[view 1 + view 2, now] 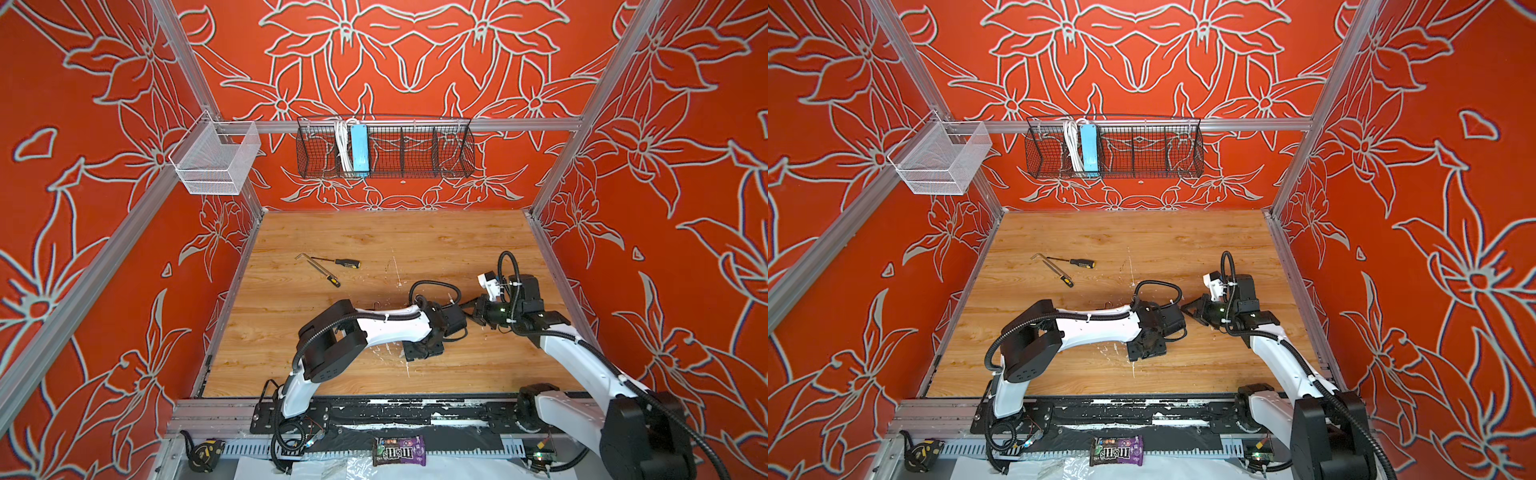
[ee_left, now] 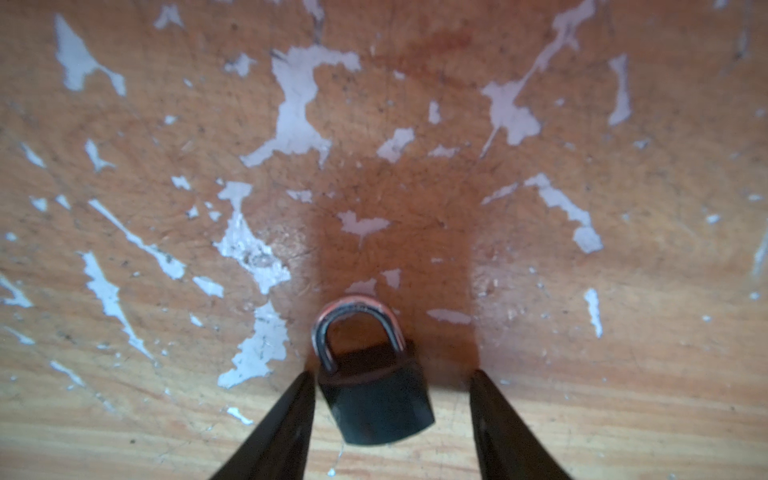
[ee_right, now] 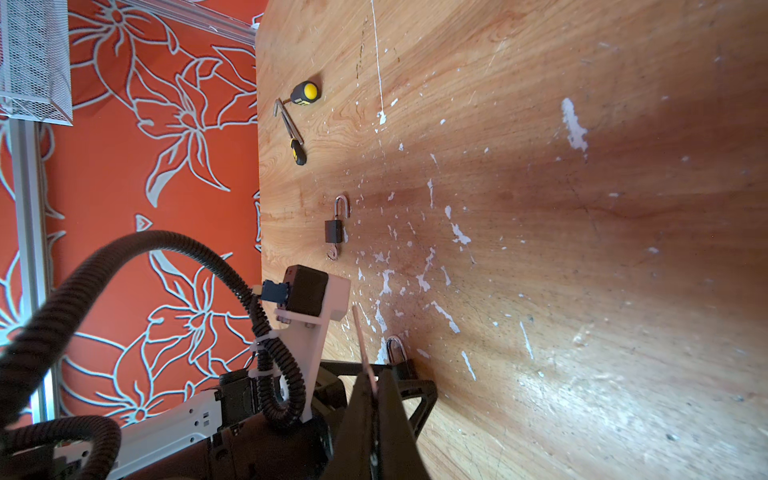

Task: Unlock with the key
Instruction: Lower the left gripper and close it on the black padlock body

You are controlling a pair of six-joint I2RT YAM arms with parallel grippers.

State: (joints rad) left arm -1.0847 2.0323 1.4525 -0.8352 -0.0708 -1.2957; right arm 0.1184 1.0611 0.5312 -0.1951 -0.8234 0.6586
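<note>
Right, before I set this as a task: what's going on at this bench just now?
The left gripper straddles a dark padlock lying on the wooden table, with its fingers open on either side and not yet gripping. The right gripper, close beside it, is shut on a thin flat piece, apparently the key, pointing towards that lock. A second padlock lies further off, untouched.

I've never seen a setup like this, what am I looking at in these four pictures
Two robot arms with pincer grippers work over a wooden table. Two pictures look down from overhead; the other two come from cameras on the arms' wrists. The left gripper stands open around a small dark padlock on the table. The right gripper is shut on a thin flat strip, probably the key. A second padlock, a screwdriver, a smaller screwdriver and a hex key lie farther off.
</note>
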